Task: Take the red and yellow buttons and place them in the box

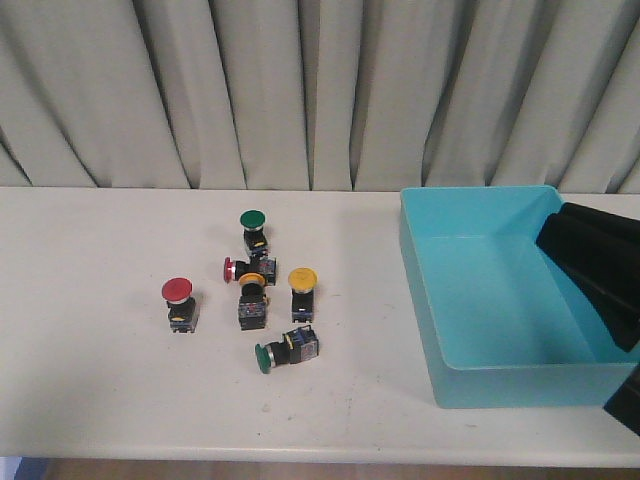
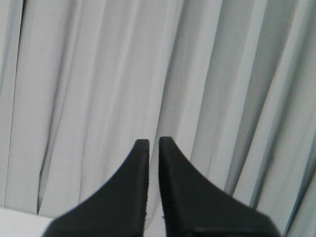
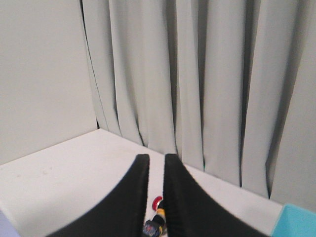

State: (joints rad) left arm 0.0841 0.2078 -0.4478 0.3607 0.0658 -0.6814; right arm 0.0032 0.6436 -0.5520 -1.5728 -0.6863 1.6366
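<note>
Several buttons cluster at the table's middle in the front view. One red button [image 1: 177, 291] stands upright on the left and another red one [image 1: 230, 268] lies on its side. A yellow button [image 1: 302, 277] stands upright; a second yellow-capped one [image 1: 252, 284] sits beside it. The turquoise box [image 1: 436, 300] stands at the right, with nothing seen inside. My right arm [image 1: 598, 265] hangs over the box's right side. Its gripper [image 3: 156, 157] is shut and holds nothing, a red cap [image 3: 157, 202] showing past the fingers. My left gripper [image 2: 153, 140] is shut, faces the curtain and is out of the front view.
Two green-capped buttons share the cluster: one upright at the back [image 1: 252, 219], one on its side at the front [image 1: 264, 358]. A grey curtain [image 1: 300, 90] hangs behind the white table [image 1: 90, 380]. A corner of the box [image 3: 300, 220] shows in the right wrist view.
</note>
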